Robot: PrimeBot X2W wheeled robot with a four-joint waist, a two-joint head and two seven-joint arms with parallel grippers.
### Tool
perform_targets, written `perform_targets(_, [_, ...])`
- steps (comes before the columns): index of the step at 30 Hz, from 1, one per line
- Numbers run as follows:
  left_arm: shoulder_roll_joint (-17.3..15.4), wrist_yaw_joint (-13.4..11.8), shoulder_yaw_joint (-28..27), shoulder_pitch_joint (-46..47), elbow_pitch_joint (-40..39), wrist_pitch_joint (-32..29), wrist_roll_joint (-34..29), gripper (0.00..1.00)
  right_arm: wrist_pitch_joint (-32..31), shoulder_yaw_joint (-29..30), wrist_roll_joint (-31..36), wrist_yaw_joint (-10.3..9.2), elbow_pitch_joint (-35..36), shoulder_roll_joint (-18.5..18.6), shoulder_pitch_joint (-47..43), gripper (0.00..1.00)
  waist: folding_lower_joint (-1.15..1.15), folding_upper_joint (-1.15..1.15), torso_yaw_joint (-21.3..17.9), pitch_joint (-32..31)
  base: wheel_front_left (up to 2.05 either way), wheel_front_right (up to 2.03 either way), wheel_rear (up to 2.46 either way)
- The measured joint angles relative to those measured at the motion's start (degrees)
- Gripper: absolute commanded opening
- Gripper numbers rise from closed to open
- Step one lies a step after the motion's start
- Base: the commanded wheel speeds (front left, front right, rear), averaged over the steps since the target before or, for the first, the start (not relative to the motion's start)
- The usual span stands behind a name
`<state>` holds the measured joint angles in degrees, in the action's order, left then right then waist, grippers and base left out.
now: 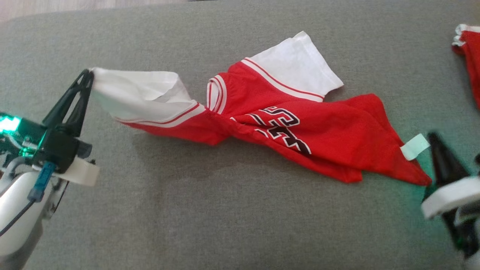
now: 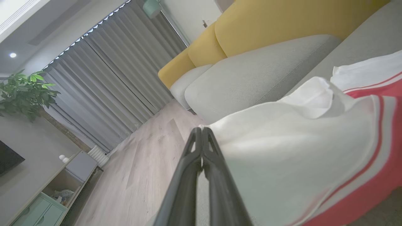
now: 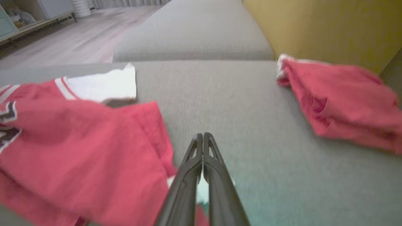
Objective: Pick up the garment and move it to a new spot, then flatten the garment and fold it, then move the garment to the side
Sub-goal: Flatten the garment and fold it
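Observation:
The garment (image 1: 285, 123), a red jersey with white sleeves and dark lettering, lies twisted across the grey sofa seat (image 1: 210, 225). My left gripper (image 1: 89, 75) is shut on the end of its white sleeve (image 2: 282, 150) and holds that sleeve stretched out to the left, a little off the cushion. My right gripper (image 1: 435, 138) is shut and blurred, just right of the garment's lower corner and its pale label (image 1: 414, 146). In the right wrist view the closed fingers (image 3: 203, 138) point over bare cushion, with the red cloth (image 3: 88, 157) to their left and nothing seen between the tips.
A second red piece of clothing (image 1: 468, 56) lies bunched at the far right of the seat, below the yellow backrest (image 3: 329, 28). The left wrist view looks out past grey cushions (image 2: 257, 75) to a wooden floor (image 2: 141, 175), curtains and a low cabinet.

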<state>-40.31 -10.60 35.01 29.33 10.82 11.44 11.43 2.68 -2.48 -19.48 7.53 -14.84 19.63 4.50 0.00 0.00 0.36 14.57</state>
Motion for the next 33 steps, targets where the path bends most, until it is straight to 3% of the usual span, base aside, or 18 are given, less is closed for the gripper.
perform_targets(3, [0.37, 0.03, 0.54, 1.2, -0.89, 0.59, -0.71, 0.0, -0.83, 1.24, 0.55, 0.0, 2.47, 1.38, 3.7, 0.0, 0.01, 0.0, 0.73, 0.22, 0.0, 0.0, 0.0])
perform_targets(8, [2.07, 0.58, 2.24, 3.1, -1.26, 1.24, -1.51, 0.0, -7.23, -3.27, -2.69, 0.0, 6.72, 4.88, 6.42, 0.0, 0.0, 0.0, 2.81, 0.56, 0.0, 0.0, 0.0])
perform_targets(9, [2.49, 0.6, 2.37, 3.47, -1.01, 1.3, -1.51, 0.0, -8.27, -4.01, -3.54, 0.0, 6.76, 5.25, 6.25, 0.2, 0.0, 0.0, 3.24, 0.67, 0.0, 0.0, 0.0])
perform_targets(10, [2.92, 0.63, 2.49, 3.94, -0.53, 1.33, -1.63, 0.0, -9.33, -4.63, -4.6, -0.01, 6.77, 5.64, 5.85, 0.78, 0.0, 0.0, 3.67, 0.79, 0.0, 0.0, 0.0])
perform_targets(11, [3.26, 0.81, 2.7, 4.52, 0.03, 1.56, -2.08, 0.0, -10.09, -5.17, -5.61, -0.01, 6.78, 5.93, 5.25, 1.0, 0.01, 0.0, 4.1, 0.92, 0.0, 0.0, 0.0])
perform_targets(21, [5.27, 1.07, 3.52, 6.12, 2.47, 2.8, -2.43, 0.0, -14.08, -10.63, -12.67, 0.0, 4.23, 9.7, 2.36, 1.0, 0.0, 0.0, 6.3, 2.18, 0.0, 0.0, 0.0])
perform_targets(22, [5.44, 1.07, 3.59, 6.21, 2.58, 2.83, -2.43, 0.0, -14.41, -10.81, -13.03, 0.0, 3.52, 10.06, 2.44, 0.89, 0.0, 0.0, 6.42, 2.28, 0.0, 0.0, 0.0])
perform_targets(23, [5.55, 1.08, 3.66, 6.33, 2.66, 2.85, -2.43, 0.0, -14.74, -11.07, -13.24, 0.0, 2.77, 10.29, 2.5, 0.31, 0.0, 0.0, 6.53, 2.39, 0.0, 0.0, 0.0])
perform_targets(24, [5.61, 1.09, 3.74, 6.52, 2.74, 2.85, -2.43, 0.0, -14.88, -11.61, -13.3, 0.0, 2.08, 10.53, 2.63, 0.0, 0.01, 0.0, 6.64, 2.49, 0.0, 0.0, 0.0])
perform_targets(29, [6.26, 1.29, 3.94, 7.16, 2.31, 3.02, -2.64, 0.0, -12.03, -11.94, -13.8, 0.0, 1.62, 11.66, 4.66, 0.0, 0.01, 0.0, 6.72, 2.58, 0.0, 0.0, 0.0])
perform_targets(33, [6.25, 1.42, 4.21, 7.04, -0.81, 3.28, -3.43, 0.0, -8.22, -7.6, -13.77, 0.0, 3.99, 12.41, 4.79, 0.0, 0.0, 0.0, 5.88, 1.59, 0.0, 0.0, 0.0])
